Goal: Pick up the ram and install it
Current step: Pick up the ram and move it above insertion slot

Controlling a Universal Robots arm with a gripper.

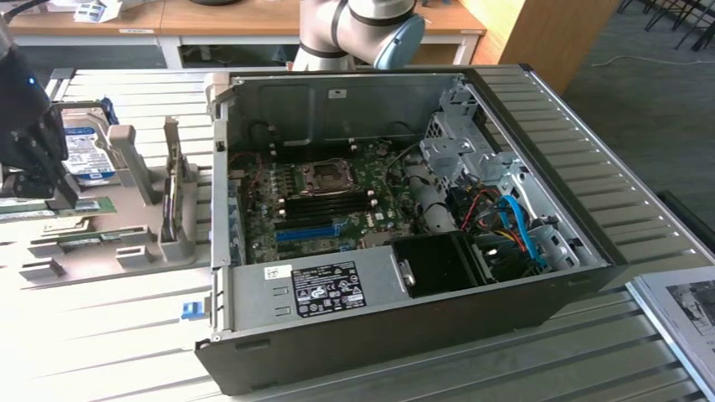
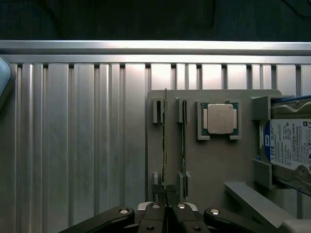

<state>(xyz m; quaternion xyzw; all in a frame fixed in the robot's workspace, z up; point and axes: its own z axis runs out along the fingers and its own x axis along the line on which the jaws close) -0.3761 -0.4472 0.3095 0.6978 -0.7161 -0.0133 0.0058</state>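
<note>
Gripper [image 2: 165, 191] is pinched shut on one end of the ram [image 2: 164, 141], a thin greenish stick seen edge-on. It's lifted out of its slot on the grey tray [image 2: 214, 165]. Second stick [image 2: 183, 141] sits just beside it, with the processor [image 2: 219, 118] further along.

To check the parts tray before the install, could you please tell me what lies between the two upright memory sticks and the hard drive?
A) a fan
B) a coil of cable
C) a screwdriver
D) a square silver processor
D: a square silver processor sits in its own frame on the grey tray, with the ram and the second stick on one side and the hard drive on the other.
</note>
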